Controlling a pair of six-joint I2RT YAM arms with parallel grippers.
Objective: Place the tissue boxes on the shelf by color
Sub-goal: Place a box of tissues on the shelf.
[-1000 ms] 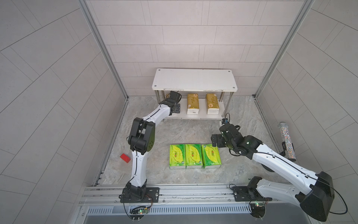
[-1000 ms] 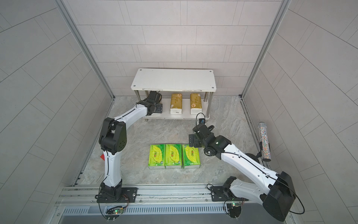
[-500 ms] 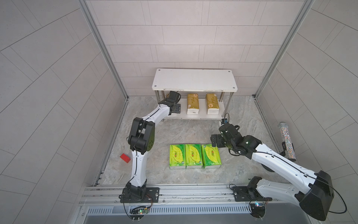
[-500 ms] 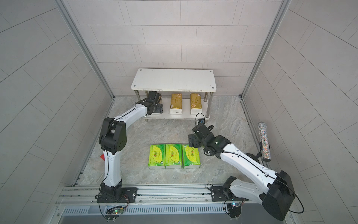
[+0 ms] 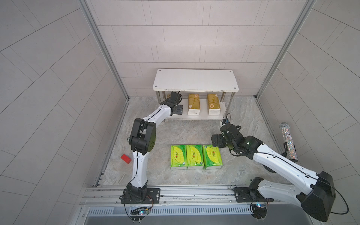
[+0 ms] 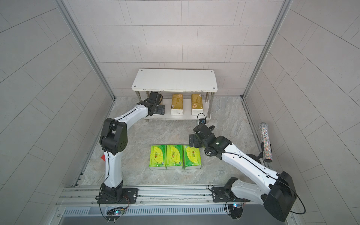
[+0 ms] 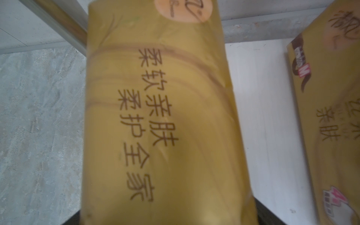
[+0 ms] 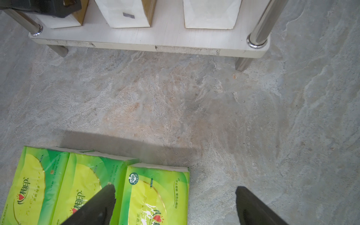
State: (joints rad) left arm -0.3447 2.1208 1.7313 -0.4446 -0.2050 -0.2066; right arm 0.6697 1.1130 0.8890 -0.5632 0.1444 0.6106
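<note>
Marbled tabletop [image 5: 185, 132] carries three green tissue packs [image 5: 195, 156] in a row; the right pincer [image 8: 175, 188] hangs released above the closest one. Beyond, on the lower board of the shelf [image 5: 194, 79], one gold pack [image 7: 155, 116] lies right before the left pincer [image 5: 174, 96], whose grip I cannot tell; two more gold packs [image 5: 194, 104] stand to its right.

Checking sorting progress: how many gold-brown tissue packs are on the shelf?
3 gold-brown packs, all on the shelf's lower board: one at its right end, one mid-board, one at its left end, mostly hidden in top views.
</note>
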